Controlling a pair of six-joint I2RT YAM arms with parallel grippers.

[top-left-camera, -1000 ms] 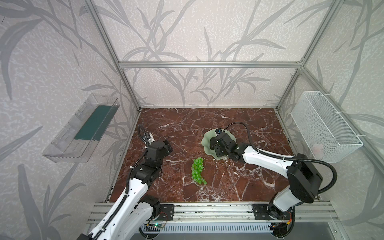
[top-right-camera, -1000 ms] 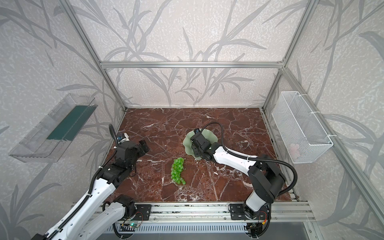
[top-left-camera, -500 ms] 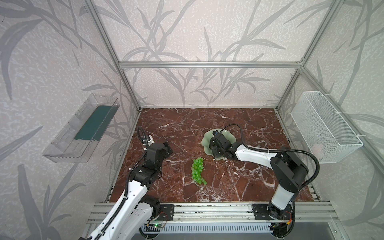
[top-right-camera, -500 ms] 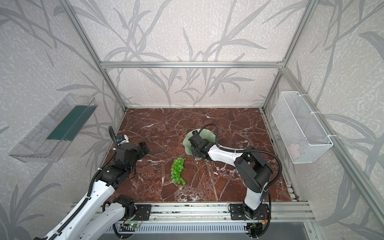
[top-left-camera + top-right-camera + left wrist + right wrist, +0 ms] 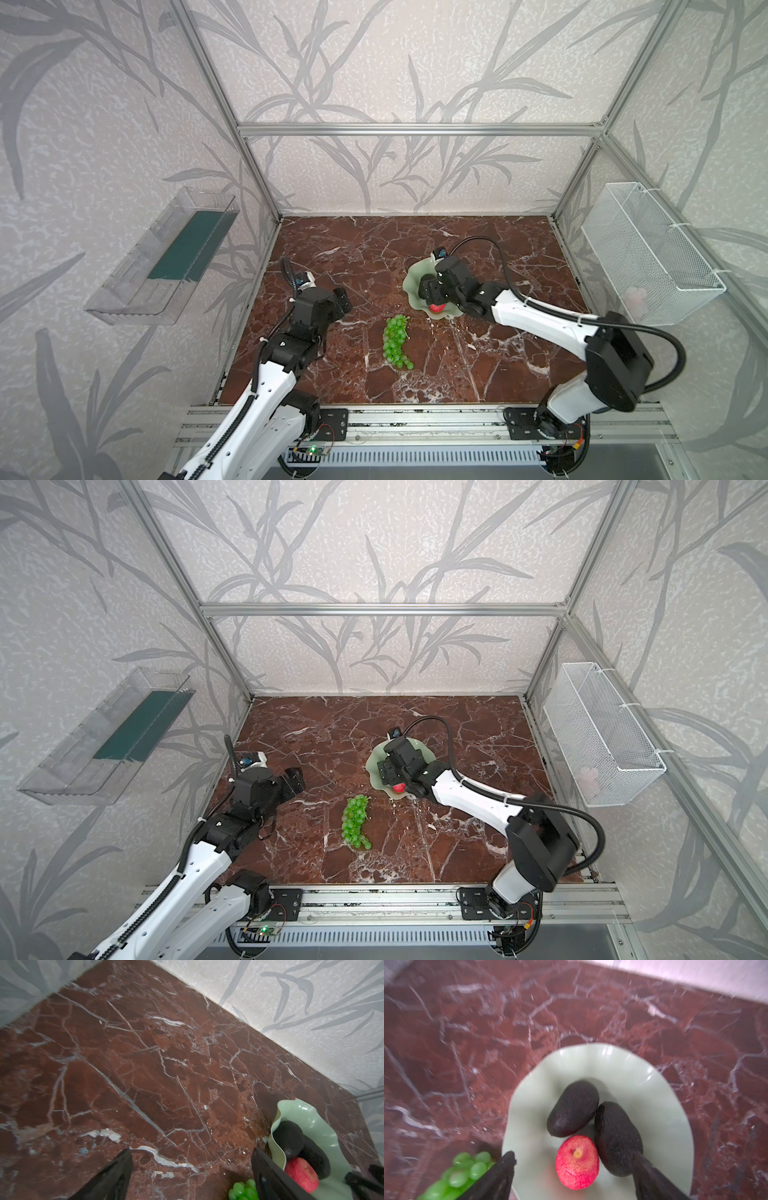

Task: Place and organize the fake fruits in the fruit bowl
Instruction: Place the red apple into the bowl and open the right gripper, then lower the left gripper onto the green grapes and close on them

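— What's in the fruit bowl [image 5: 623,1059]?

— Two dark avocados [image 5: 573,1108], side by side and touching, with a red apple [image 5: 577,1162] tucked against them. In both top views the apple shows at the bowl's 6 o'clock. The grapes [image 5: 395,343] lie on the table, just outside the rim at 7 o'clock.

— Other containers?

— A wire basket [image 5: 648,257] on the 3 o'clock wall holds something pale that I can't make out. A clear tray [image 5: 166,257] on the 9 o'clock wall has a dark green panel inside.

— The arms?

— The right gripper [image 5: 573,1157] hangs over the bowl, jaws wide, straddling the apple without clamping it. The left gripper [image 5: 191,1150] hovers over bare table at 9 o'clock, spread wide, empty.

— And the surface?

— A red-brown marble table [image 5: 374,249] veined in white. The walls [image 5: 415,62] are papered with grey leaves.
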